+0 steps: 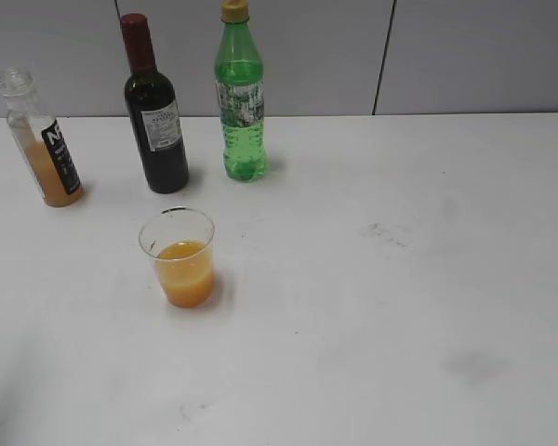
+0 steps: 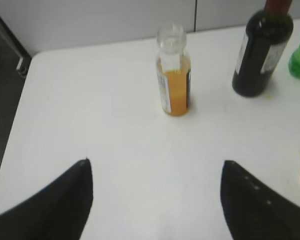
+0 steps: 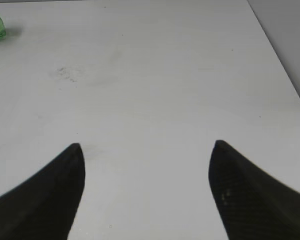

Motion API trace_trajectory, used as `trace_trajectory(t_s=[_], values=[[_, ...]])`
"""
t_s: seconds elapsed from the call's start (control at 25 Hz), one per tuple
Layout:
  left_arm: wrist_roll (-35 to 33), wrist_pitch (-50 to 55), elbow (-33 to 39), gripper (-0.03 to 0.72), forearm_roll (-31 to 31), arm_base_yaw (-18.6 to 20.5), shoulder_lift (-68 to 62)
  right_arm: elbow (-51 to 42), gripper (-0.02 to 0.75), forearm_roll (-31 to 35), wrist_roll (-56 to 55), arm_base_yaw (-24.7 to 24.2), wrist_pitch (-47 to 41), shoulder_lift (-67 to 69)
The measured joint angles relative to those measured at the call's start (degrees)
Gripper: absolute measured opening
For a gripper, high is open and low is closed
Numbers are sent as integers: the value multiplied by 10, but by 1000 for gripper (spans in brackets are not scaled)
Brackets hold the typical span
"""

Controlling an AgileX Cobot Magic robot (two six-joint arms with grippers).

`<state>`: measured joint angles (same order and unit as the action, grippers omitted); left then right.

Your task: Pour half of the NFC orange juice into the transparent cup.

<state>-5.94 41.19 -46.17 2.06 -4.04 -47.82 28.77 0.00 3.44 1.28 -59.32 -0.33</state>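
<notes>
While juice half-fills the transparent cup (image 1: 179, 255), the NFC orange juice (image 1: 45, 141) stands part-full.

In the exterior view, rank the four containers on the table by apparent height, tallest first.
1. Green soda bottle, slightly ahead of
2. wine bottle; close, and neither is clearly nearer.
3. NFC orange juice, leaning in the frame.
4. Transparent cup, shortest though nearest the camera.

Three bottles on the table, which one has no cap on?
The NFC orange juice, the shortest bottle, at far left: its neck is open. The wine bottle has a red cap, the soda bottle a yellow one.
</notes>
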Motion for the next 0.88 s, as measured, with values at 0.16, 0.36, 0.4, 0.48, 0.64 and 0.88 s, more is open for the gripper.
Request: trace_trajectory(t_s=[0.16, 0.36, 0.4, 0.48, 0.64, 0.88], values=[[0, 117, 0, 603, 14, 0, 76, 0, 590, 0, 0, 0, 0, 0], [0, 211, 18, 593, 23, 0, 170, 0, 590, 0, 0, 0, 0, 0], [0, 225, 26, 591, 23, 0, 187, 0, 590, 0, 0, 0, 0, 0], [0, 245, 41, 588, 23, 0, 226, 0, 590, 0, 0, 0, 0, 0], [14, 255, 81, 585, 30, 0, 306, 0, 590, 0, 0, 0, 0, 0], [40, 251, 141, 585, 28, 0, 414, 0, 590, 0, 0, 0, 0, 0]])
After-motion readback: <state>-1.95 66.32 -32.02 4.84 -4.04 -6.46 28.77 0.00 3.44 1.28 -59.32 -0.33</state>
